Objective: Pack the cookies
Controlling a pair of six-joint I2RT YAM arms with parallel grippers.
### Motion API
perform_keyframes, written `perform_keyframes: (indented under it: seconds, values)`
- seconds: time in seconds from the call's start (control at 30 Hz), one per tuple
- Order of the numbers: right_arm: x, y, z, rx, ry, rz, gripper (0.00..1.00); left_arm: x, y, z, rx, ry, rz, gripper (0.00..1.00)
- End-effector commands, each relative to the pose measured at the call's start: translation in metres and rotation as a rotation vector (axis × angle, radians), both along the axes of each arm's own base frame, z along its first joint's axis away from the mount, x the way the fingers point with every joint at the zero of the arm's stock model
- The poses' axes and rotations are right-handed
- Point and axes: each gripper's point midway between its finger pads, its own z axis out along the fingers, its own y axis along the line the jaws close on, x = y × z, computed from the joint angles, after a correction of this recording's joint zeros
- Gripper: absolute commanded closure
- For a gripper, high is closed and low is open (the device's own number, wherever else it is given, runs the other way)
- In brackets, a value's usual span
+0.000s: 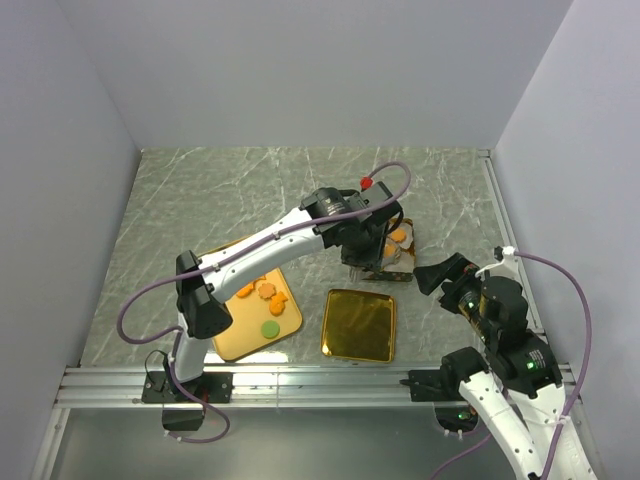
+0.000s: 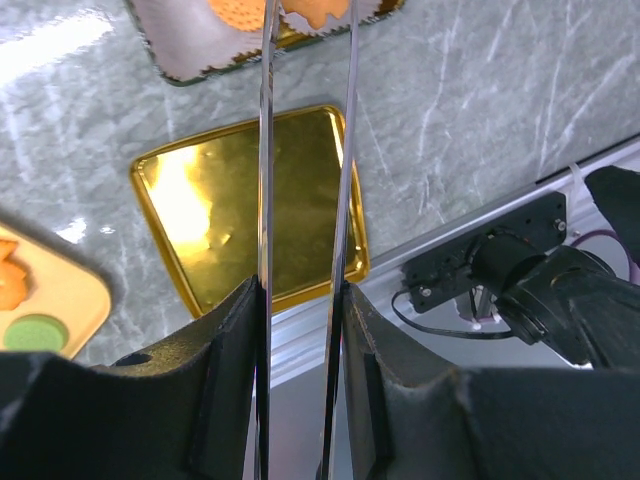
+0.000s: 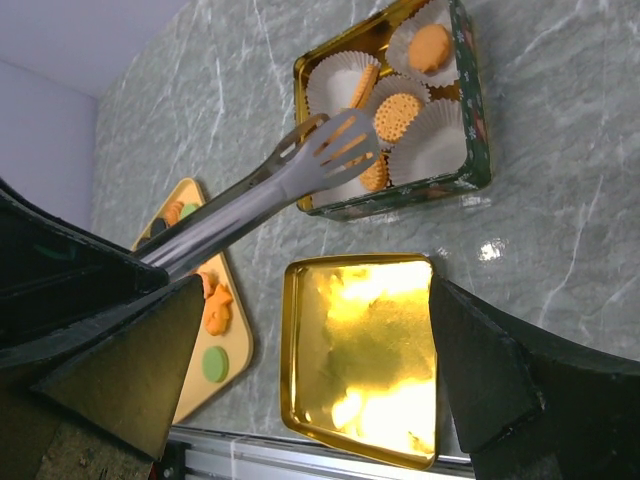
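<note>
Marble tabletop (image 1: 200, 200), round orange cookies (image 3: 397, 116) in paper cups (image 3: 432, 140), left fingers (image 2: 225, 375) clamping tongs (image 2: 264, 200), right fingers (image 3: 480, 370) wide, empty

We see a desk (image 1: 200, 200) with a grey-green marbled top veined in white. Pale walls stand at its left, far and right sides, and a metal rail (image 1: 300, 380) runs along its near edge. Three things lie directly on it. A yellow-orange board (image 1: 245, 346) with rounded corners sits at the near left, turned at an angle. Just right of it, not touching, a shallow gold lid (image 1: 359, 324) lies flat close to the rail, its mirror surface throwing back the light. Beyond the lid, with a strip of bare desk between, stands a square tin (image 3: 410, 192), dark green outside and gold inside.
</note>
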Motion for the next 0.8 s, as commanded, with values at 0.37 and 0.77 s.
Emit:
perform_keyframes:
  seconds: [0.37,0.77]
  values:
    - [-0.004,-0.002,0.01,0.024,-0.018,-0.017,0.0,0.003,-0.038,0.006,-0.11,-0.013,-0.084,0.7]
    - [-0.011,-0.007,0.009,0.005,-0.03,-0.016,0.0,0.008,-0.048,-0.009,-0.101,-0.009,-0.082,0.69]
